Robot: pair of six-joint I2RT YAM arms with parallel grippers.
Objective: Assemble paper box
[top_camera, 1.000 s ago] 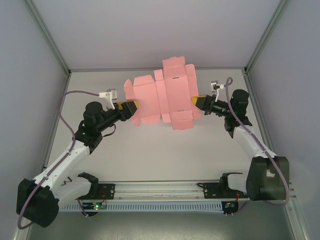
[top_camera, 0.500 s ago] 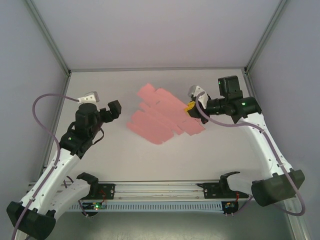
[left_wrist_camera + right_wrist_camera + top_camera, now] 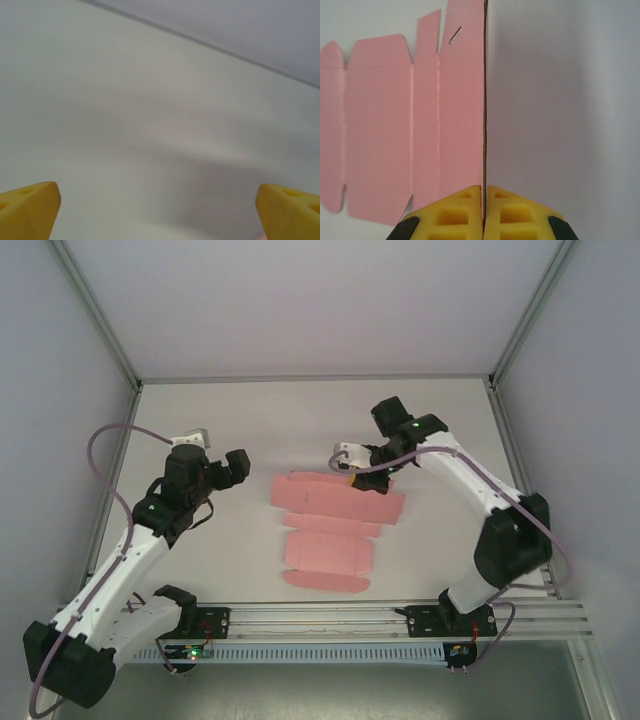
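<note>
Pinching paper box [image 3: 395,125] edge, right tool [image 3: 484,191]

The paper box [image 3: 327,545] is still an unfolded die-cut sheet of plain pink card. It is held spread out over the middle of the counter [image 3: 250,420], a little toward the near edge. Its widest strip is the far one, and narrower panels with rounded tabs step down toward the near edge. Creases, side flaps and a small slit show. The right gripper [image 3: 352,477] pinches its far edge.
</note>
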